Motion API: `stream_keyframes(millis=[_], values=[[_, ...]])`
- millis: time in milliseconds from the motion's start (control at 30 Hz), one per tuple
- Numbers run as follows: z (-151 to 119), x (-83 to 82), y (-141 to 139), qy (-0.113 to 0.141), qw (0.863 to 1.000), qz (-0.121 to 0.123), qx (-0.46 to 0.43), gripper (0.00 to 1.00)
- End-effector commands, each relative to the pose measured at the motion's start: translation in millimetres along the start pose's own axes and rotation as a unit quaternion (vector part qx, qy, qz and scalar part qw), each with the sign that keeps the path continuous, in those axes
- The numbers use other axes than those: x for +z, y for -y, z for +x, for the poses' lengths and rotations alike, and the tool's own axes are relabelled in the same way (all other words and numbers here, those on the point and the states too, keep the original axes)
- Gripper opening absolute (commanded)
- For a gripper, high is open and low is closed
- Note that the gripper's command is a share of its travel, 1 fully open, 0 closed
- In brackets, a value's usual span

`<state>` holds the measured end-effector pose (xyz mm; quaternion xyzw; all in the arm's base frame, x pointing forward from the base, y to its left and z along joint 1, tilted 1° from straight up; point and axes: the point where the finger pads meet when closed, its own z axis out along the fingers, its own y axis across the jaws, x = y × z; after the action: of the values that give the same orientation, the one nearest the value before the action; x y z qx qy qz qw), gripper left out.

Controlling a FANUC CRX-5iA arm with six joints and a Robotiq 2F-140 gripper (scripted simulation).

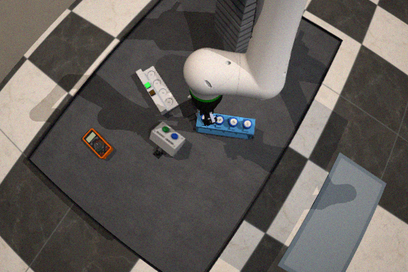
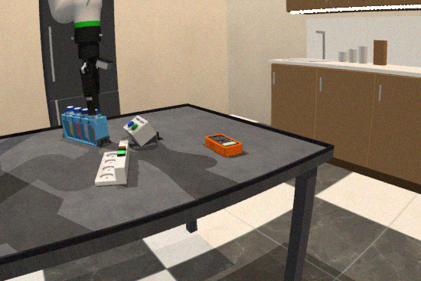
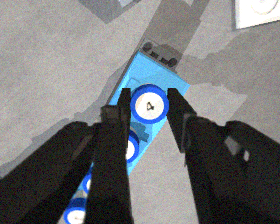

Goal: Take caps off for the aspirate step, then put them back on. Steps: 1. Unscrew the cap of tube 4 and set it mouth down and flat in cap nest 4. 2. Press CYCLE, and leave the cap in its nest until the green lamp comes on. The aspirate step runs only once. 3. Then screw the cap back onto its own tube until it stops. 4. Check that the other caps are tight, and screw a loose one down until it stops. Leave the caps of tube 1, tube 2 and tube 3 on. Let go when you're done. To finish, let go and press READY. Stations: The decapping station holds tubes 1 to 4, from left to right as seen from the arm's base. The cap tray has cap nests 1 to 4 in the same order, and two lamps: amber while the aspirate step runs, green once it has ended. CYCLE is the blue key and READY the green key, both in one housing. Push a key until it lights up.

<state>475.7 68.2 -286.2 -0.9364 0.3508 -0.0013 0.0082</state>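
The blue decapping station [image 1: 225, 126] stands mid-table with several blue-capped tubes; it also shows in the side view [image 2: 85, 129]. In the wrist view the cap marked 4 [image 3: 149, 105] sits on its tube at the rack's end. My gripper [image 3: 148, 102] points straight down over it, with one finger on each side of the cap, shut on it. The gripper shows from above [image 1: 207, 118] and from the side [image 2: 95, 109]. The neighbouring caps [image 3: 128, 147] sit on their tubes. The white cap tray [image 1: 156, 89] lies nearby with its green lamp [image 1: 147, 85] lit; its nests look empty.
The grey key housing [image 1: 168, 138] with a green and a blue key stands just left of the rack. An orange multimeter [image 1: 97, 143] lies further left. The arm's dark pedestal [image 1: 237, 1] rises at the back of the table.
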Motion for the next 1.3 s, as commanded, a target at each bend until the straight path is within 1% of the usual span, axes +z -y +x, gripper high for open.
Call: stream_keyframes(millis=[0, 100, 200, 333, 400, 433, 533, 633, 733, 867, 1067, 1100, 1267], values=[[0.6, -0.6, 0.5, 0.0, 1.0, 0.0, 0.0, 0.3], [0.5, -0.6, 0.5, 0.0, 1.0, 0.0, 0.0, 0.3], [0.6, -0.5, 0.5, 0.0, 0.997, 0.0, 0.075, 0.3], [0.6, -0.5, 0.5, 0.0, 0.985, 0.001, 0.174, 0.3], [0.6, -0.5, 0.5, 0.0, 0.985, 0.001, 0.174, 0.3], [0.6, -0.4, 0.4, 0.0, 0.98, 0.001, 0.199, 0.3], [0.6, -0.3, 0.5, 0.0, 0.962, 0.001, 0.271, 0.3], [0.6, -0.3, 0.5, 0.0, 0.939, 0.001, 0.343, 0.3], [0.6, -0.2, 0.4, 0.0, 0.911, 0.001, 0.412, 0.3], [0.6, -0.1, 0.4, 0.0, 0.866, 0.001, 0.5, 0.3], [0.6, 0.0, 0.4, 0.0, 0.866, 0.001, 0.5, 0.3], [0.6, 0.5, 0.5, 0.0, 0.866, 0.001, 0.5, 0.41], [0.6, 0.5, 0.5, 0.0, 0.866, 0.001, 0.5, 0.41]])
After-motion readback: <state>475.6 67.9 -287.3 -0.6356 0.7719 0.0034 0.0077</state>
